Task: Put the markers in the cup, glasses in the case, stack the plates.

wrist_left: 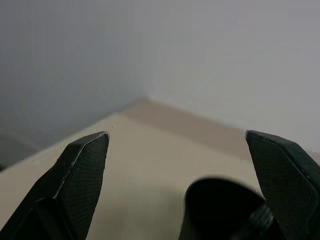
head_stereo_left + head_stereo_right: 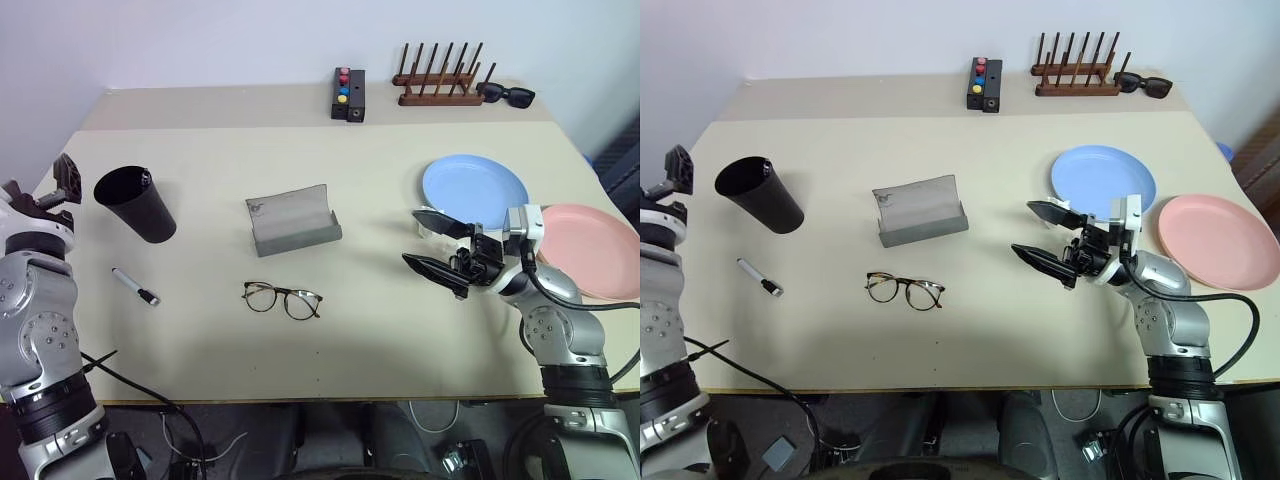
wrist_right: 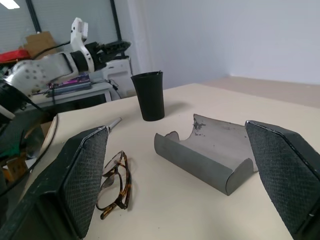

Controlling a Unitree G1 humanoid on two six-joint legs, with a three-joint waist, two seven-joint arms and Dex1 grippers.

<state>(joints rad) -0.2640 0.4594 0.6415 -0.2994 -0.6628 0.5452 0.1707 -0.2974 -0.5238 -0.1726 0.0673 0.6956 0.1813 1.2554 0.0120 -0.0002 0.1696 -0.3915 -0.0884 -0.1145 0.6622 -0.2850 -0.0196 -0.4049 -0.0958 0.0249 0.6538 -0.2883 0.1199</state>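
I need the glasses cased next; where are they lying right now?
In the left eye view the glasses lie folded on the table near its front middle, just in front of the open grey case, with the loose marker off to their left.

head pair: downward, whole table (image 2: 330, 180) | wrists: low, near tabletop

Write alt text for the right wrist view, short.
The right gripper, its two black fingers wide open, faces the open grey case on a beige table. The wire-framed glasses lie beside the case, with a marker and the upright black cup beyond; the left gripper hangs left of the cup.
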